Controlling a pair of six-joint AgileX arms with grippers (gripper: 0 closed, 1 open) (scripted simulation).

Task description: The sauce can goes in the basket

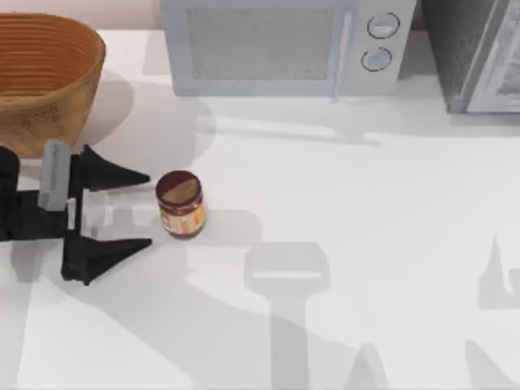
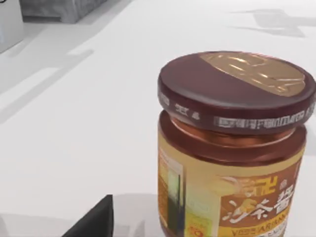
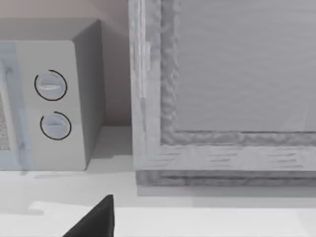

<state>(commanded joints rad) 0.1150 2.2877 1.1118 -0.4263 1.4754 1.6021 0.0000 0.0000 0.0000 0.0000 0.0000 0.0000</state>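
Approach stage. The left gripper lies low at the table's left, jaws spread wide and empty, fingertips level with the upright sauce can just beside them, not touching: the gap appears set to straddle the can. The basket waits at the far left corner, near the microwave. The right gripper's jaw state cannot be told.

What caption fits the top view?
Left gripper, fingers open, faces the upright sauce can; the basket waits behind.
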